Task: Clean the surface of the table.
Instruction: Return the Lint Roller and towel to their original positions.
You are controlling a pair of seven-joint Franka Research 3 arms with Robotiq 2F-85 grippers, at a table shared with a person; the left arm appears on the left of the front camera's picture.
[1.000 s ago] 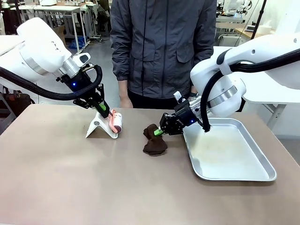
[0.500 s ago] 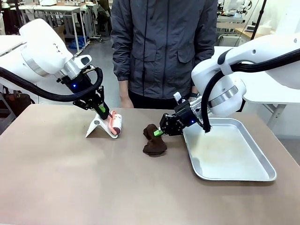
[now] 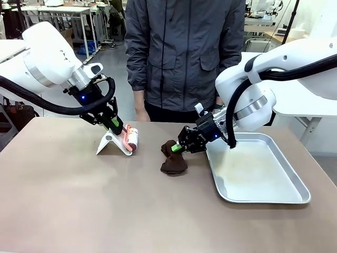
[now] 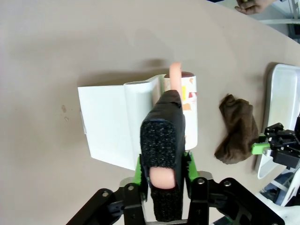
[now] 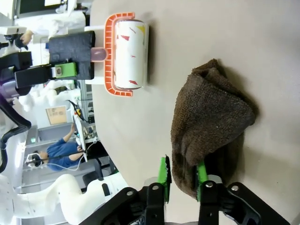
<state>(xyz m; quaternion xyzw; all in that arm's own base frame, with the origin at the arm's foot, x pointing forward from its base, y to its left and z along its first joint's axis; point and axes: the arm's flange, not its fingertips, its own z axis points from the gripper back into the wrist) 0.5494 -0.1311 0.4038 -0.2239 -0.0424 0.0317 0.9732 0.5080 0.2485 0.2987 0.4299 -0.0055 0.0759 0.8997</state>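
Tan surface [image 3: 79, 200] spans foreground, carrying all items. Lint roller [image 3: 131, 139] leans on white stand [image 3: 108, 143], left of centre. Left claw [image 3: 117, 126] clamps roller's padded handle. Brown cloth [image 3: 172, 158] lies mid-surface; right claw [image 3: 178, 148] pinches its edge. Silver tray [image 3: 263, 197] sits right. Person [image 3: 184, 58] stands at far side.

Two glossy white arms [image 3: 47, 58] with silver wrist rings, black cables and black grippers (green pads), facing a person [image 3: 184, 52] in a dark grey zipped jacket.
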